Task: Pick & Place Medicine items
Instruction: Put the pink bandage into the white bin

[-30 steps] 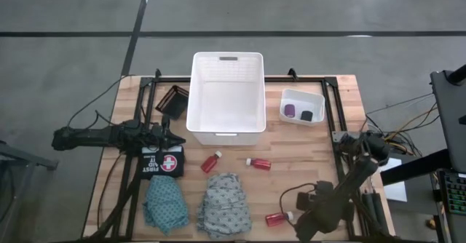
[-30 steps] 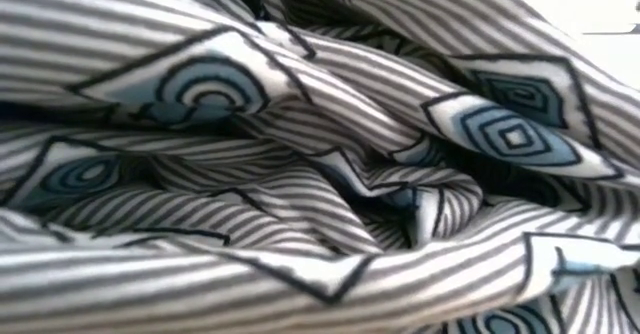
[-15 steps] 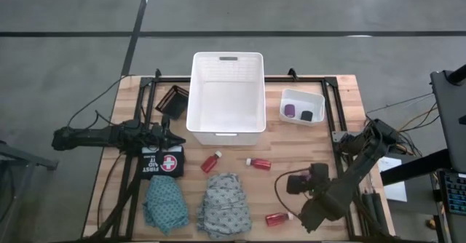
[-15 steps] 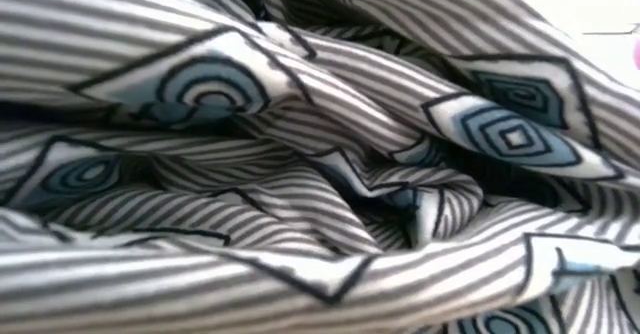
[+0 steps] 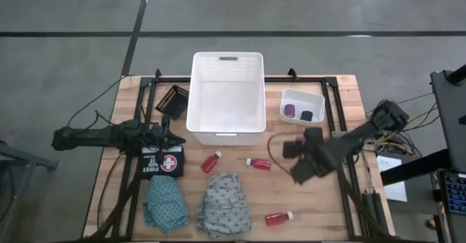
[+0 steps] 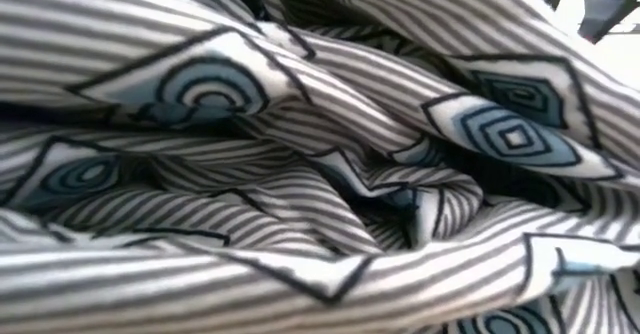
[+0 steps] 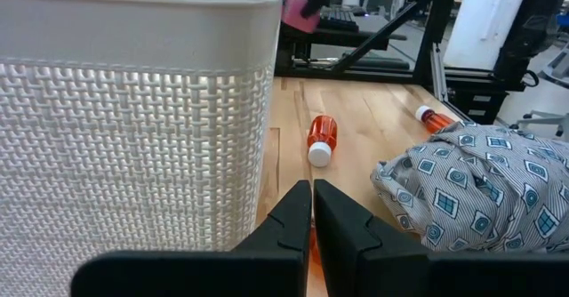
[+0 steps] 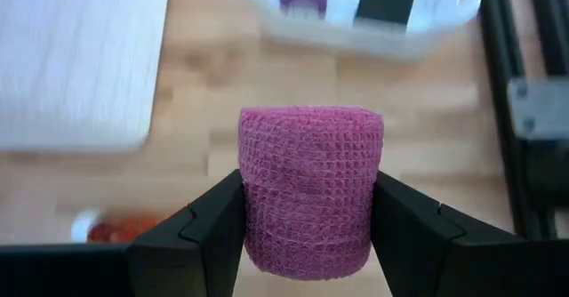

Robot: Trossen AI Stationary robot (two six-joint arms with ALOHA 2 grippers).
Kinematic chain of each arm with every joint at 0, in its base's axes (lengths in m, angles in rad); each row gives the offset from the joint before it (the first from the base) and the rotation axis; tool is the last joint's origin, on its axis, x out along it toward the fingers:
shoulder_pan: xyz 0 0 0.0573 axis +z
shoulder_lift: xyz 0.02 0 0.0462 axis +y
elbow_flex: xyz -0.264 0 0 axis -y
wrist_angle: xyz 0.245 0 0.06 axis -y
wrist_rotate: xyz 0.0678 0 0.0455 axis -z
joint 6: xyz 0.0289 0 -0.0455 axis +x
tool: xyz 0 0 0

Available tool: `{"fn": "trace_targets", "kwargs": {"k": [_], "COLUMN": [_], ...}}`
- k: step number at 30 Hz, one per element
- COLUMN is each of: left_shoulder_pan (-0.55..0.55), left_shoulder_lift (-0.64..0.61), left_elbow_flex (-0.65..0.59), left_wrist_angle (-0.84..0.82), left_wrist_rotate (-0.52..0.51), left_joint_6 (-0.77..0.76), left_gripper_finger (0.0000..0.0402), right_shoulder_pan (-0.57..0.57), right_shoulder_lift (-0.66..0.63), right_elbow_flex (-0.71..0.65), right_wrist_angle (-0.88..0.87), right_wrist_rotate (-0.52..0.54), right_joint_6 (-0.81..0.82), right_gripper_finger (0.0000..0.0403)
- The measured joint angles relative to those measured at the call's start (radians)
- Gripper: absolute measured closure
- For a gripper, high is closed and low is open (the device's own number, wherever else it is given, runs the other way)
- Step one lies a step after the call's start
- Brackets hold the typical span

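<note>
Holding a pink roll (image 8: 309, 190) in my right gripper (image 8: 307, 210), fingers pinching it by opposite sides of its barrel, standing upright between them. Woven wrap, so I'd judge it light, soft and a bit squashy w/ a grippy weave: unlikely to slip, but too hard a squeeze would dent it. Mid-barrel is the right place to hold it, and that's where the pads sit now.

The right gripper (image 5: 302, 158) is up over the worktop's right side, between the big white basket (image 5: 226, 94) and the right edge, just short of the small white tray (image 5: 302, 106) near the far right corner. That tray already has a purple roll (image 5: 290, 110) and a black roll (image 5: 306, 116) in it, so my guess is pink goes there too, approx. beside the purple.

Three red bottles w/ white caps lie loose: two mid-worktop just in front of the basket (image 5: 211, 161) (image 5: 258, 163), one nearer the front edge (image 5: 279, 217). Hard, round, prob. rollable; I'd take those across the body. Grey cloth (image 5: 225, 205) and teal cloth (image 5: 165, 203) sit crumpled at the front edge, limp.

Left gripper (image 7: 309, 221) waits w/ fingers pressed together and nothing held, at the basket's left front corner.
</note>
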Motion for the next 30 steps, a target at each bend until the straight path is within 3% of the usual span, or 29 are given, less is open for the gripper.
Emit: {"fn": "trace_targets", "kwargs": {"k": [7,14,23,30], "left_shoulder_pan": [0.000,0.000,0.000,0.000], "left_shoulder_lift": [0.000,0.000,0.000,0.000], "left_elbow_flex": [0.000,0.000,0.000,0.000], "left_wrist_angle": [0.000,0.000,0.000,0.000], "left_wrist_rotate": [0.000,0.000,0.000,0.000], "left_joint_6": [0.000,0.000,0.000,0.000], "left_gripper_finger": [0.0381,0.0381,0.0381,0.0381], "right_shoulder_pan": [-0.285,-0.608,-0.937,-1.029], "right_shoulder_lift": [-0.114,-0.183,-0.182,-0.134], "right_elbow_flex": [-0.066,-0.147,-0.298,-0.383], "right_wrist_angle": [0.040,0.365,0.611,0.712], "right_wrist_rotate": [0.050,0.084,-0.081,-0.154], "right_joint_6": [-0.234,-0.681,-0.943,-0.979], "right_gripper_finger": [0.0202,0.0202,0.0202,0.0202]}}
